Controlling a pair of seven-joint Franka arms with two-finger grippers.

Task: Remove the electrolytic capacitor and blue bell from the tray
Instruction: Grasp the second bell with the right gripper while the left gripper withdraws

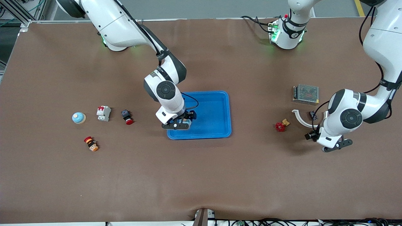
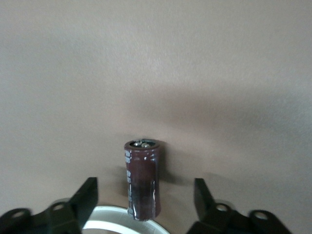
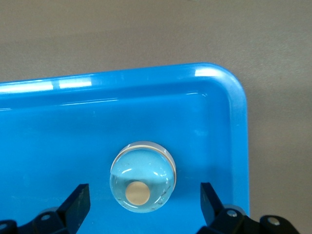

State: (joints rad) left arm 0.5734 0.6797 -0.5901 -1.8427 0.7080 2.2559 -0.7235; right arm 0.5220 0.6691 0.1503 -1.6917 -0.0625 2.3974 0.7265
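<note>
In the left wrist view a dark brown capacitor (image 2: 143, 178) lies on its side on the brown table. My left gripper (image 2: 145, 187) is open around it, with a gap on each side. In the front view that gripper (image 1: 314, 136) is low at the left arm's end of the table. A pale blue domed bell (image 3: 142, 177) sits in the blue tray (image 3: 58, 126), close to a corner. My right gripper (image 3: 145, 191) is open around the bell without touching it. From the front the right gripper (image 1: 185, 121) is over the tray (image 1: 216, 113) and mostly hides the bell.
A white curved piece (image 1: 301, 117), a red valve handle (image 1: 280, 126) and a metal mesh box (image 1: 305, 94) lie near the left gripper. Toward the right arm's end are a second pale blue bell (image 1: 78, 117), a white breaker (image 1: 103, 113) and two push buttons (image 1: 127, 117) (image 1: 91, 143).
</note>
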